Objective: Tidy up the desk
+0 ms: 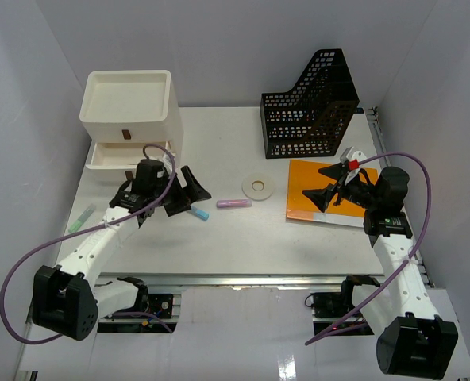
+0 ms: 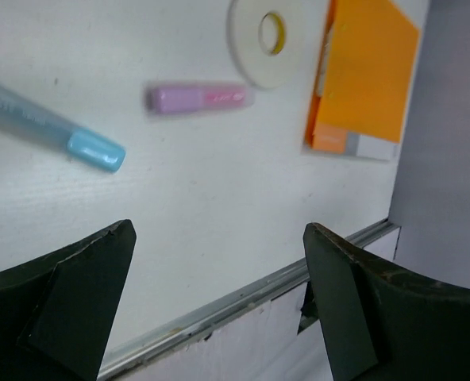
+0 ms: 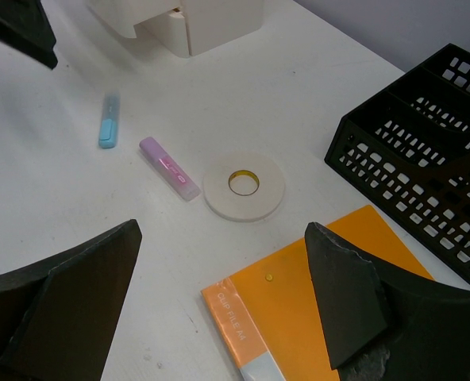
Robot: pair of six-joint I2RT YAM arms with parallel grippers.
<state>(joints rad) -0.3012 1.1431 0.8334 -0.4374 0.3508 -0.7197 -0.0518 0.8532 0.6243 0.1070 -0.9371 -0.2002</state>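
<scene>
Evidently between picks: nothing held by the left end effector [image 1: 189,194], spread wide just beside the blue pen [image 1: 199,213], nor by the right end effector [image 1: 324,185], likewise released above the orange clip file [image 1: 306,178]. Judging by the pink marker [image 1: 233,204] and tape roll [image 1: 258,186] lying loose in the middle of the bench [image 1: 219,246], probably about to gather small items toward the white drawer box [image 1: 130,107] or black mesh rack [image 1: 310,107]. Next: lower over the blue pen, square up across its barrel, then close. Plenty of open room at centre. Keep clear of the white walls enclosing the bench, the metal rail [image 1: 243,278] along its near edge, and the greenish pen [image 1: 82,216] close to the left edge.
</scene>
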